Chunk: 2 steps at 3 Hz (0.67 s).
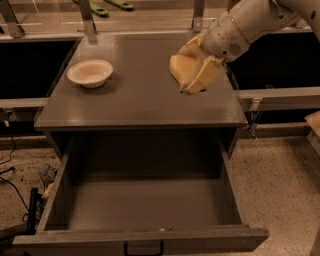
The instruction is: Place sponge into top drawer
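Observation:
My gripper [192, 75] hangs above the right part of the cabinet top, shut on the pale yellow sponge [181, 69], which is lifted off the surface between the cream fingers [204, 75]. The arm reaches in from the upper right. The top drawer [145, 205] is pulled wide open below the cabinet top, its dark inside bare, with a small black handle [143, 248] at the centre of its front panel. The gripper is behind and above the drawer's right half.
A cream round bowl [90, 73] stands on the left of the cabinet top [135, 95]. Metal rails [280, 95] run on both sides. Green-handled tools [107, 7] lie on the far counter. Cables [12, 175] lie on the floor at the left.

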Each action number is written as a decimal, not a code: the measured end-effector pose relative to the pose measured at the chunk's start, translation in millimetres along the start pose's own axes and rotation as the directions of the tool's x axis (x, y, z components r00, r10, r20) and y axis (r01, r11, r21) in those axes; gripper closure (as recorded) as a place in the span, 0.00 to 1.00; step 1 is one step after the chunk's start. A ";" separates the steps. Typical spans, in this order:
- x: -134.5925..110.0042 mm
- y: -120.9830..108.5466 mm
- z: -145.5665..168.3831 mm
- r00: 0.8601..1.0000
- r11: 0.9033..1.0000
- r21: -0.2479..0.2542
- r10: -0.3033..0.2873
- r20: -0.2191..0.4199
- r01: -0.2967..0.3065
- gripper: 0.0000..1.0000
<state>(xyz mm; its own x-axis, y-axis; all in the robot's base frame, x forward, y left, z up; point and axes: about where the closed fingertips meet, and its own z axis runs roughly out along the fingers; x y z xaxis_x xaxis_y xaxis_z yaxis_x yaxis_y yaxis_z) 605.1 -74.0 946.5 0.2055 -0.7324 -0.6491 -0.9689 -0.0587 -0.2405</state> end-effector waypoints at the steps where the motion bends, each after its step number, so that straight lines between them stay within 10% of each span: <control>1: -10.8 -7.2 19.4 0.998 0.998 -0.023 -0.059 0.026 0.059 1.00; 2: -15.0 14.9 30.7 0.994 0.994 -0.049 -0.101 0.034 0.102 1.00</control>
<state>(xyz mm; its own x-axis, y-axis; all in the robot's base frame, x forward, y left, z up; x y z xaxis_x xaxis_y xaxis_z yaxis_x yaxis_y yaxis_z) 591.9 -43.0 930.5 0.3065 -0.6994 -0.6456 -0.9484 -0.1663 -0.2700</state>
